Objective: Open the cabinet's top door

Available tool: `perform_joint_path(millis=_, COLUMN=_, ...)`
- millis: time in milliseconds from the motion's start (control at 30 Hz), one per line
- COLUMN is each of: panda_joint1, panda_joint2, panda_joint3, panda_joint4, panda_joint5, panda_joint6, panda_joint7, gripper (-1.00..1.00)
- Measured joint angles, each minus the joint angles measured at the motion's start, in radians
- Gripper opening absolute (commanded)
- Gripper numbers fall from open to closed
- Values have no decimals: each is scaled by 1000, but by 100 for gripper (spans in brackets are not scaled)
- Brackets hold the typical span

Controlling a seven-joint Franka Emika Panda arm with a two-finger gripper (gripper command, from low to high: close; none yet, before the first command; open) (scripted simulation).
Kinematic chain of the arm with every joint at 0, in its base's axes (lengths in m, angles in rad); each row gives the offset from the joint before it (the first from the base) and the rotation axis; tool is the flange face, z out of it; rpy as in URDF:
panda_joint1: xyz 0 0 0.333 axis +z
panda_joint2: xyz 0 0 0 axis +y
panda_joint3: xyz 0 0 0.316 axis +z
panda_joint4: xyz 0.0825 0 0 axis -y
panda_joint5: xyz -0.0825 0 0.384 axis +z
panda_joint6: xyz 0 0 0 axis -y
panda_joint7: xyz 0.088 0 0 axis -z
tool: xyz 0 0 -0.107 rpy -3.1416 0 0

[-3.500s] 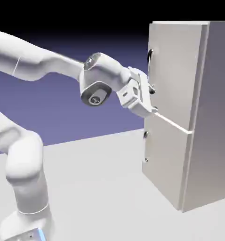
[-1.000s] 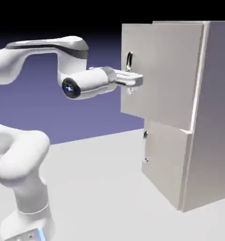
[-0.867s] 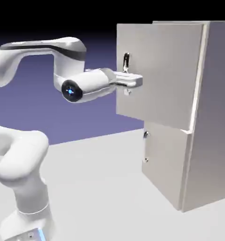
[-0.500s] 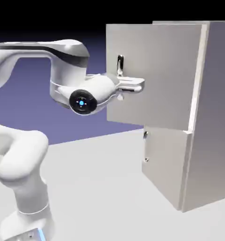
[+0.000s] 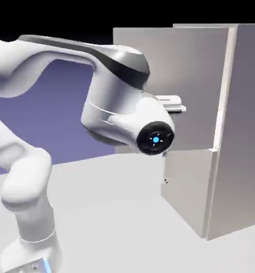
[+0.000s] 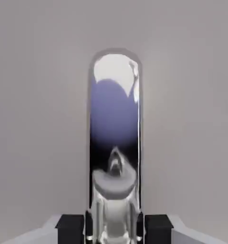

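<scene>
The light-grey cabinet (image 5: 246, 133) stands at the exterior view's right. Its top door (image 5: 196, 69) is swung partly out, its free edge toward the left. My gripper (image 5: 175, 106) reaches onto the door's front, and the big wrist link hides most of it and the handle. In the hand view the shiny vertical bar handle (image 6: 115, 143) fills the middle against the door panel (image 6: 35, 119). My gripper (image 6: 114, 229) is shut on the handle, with a dark pad (image 6: 70, 228) on each side of the bar.
Below the top door, the shorter lower door (image 5: 185, 186) is shut, with a vertical bar handle near its left edge. My elbow and wrist (image 5: 155, 139) hang in front of the cabinet. The grey table (image 5: 113, 213) spreads under them.
The top door has swung further out, its free edge moving left in the exterior view. My wrist has swung right and nearer the camera, now covering the handle.
</scene>
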Motion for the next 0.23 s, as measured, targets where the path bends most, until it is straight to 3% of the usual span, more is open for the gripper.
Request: perform_joint_path(millis=233, panda_joint1=88, panda_joint2=254, panda_joint3=-150, panda_joint4=235, panda_joint5=-48, panda_joint6=-285, panda_joint7=-104, gripper=-100)
